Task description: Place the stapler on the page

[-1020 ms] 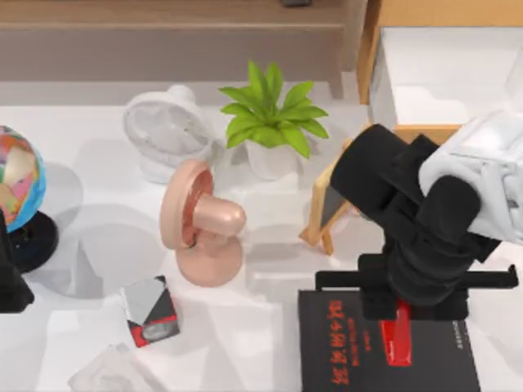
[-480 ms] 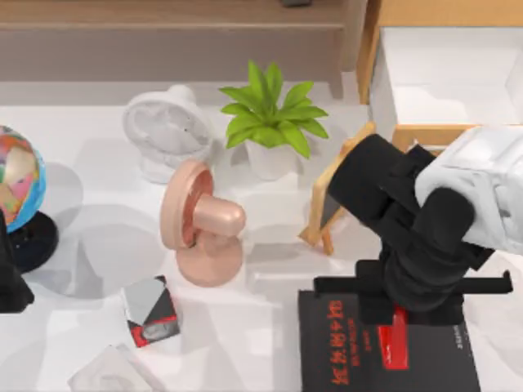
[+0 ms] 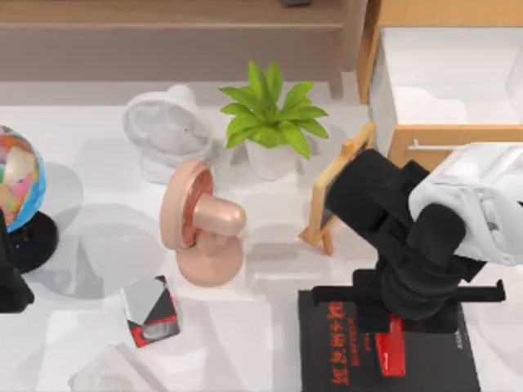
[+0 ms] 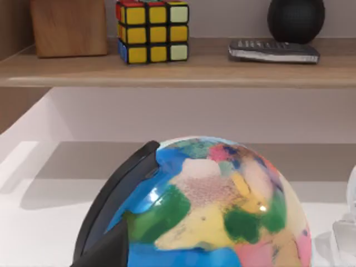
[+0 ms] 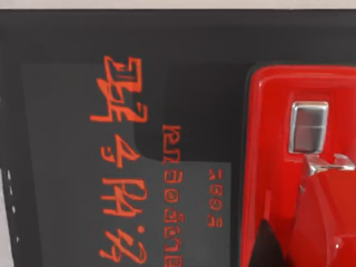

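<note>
Stapler (image 3: pixel 391 349) on page (image 3: pixel 327 359); right gripper (image 3: pixel 406 314) above.

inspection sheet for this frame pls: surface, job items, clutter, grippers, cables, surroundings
Surface: white table.
Job's things: narrow bright red stapler over the flat black page with red characters; contact not clear.
Clutter: pink fan, white fan, green potted plant, colourful globe, red-black-grey cube, wood-framed chalkboard.
Grippers: right gripper above the stapler, jaws hidden; left arm parked at the table's left edge.
Cables: nothing seen.
Surroundings: wooden shelf.
</note>
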Controlling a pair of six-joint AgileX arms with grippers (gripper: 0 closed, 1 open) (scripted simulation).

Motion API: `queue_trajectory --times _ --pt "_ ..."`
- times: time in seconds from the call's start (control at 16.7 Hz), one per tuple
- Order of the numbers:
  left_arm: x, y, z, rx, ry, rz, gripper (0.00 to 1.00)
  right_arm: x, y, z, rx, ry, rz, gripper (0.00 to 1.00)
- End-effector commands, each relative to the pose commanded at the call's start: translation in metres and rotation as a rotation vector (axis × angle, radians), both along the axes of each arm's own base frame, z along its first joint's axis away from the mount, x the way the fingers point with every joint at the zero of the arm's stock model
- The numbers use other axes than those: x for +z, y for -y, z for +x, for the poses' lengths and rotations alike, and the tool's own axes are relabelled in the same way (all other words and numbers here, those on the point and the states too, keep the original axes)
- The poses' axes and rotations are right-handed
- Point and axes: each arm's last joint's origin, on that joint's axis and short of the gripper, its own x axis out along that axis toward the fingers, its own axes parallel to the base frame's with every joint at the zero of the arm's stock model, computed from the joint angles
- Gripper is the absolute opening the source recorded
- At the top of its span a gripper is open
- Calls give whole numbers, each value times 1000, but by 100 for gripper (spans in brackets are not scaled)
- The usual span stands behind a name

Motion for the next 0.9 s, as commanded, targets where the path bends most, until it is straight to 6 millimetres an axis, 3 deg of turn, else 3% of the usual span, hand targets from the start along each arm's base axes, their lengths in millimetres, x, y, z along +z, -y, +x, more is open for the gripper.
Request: queue_trajectory --times 0.72,0.9 --pt "0 0 0 0 0 0 100 0 0 0 0 0 0 98" --pt "0 0 0 0 0 0 100 0 0 0 0 0 0 100"
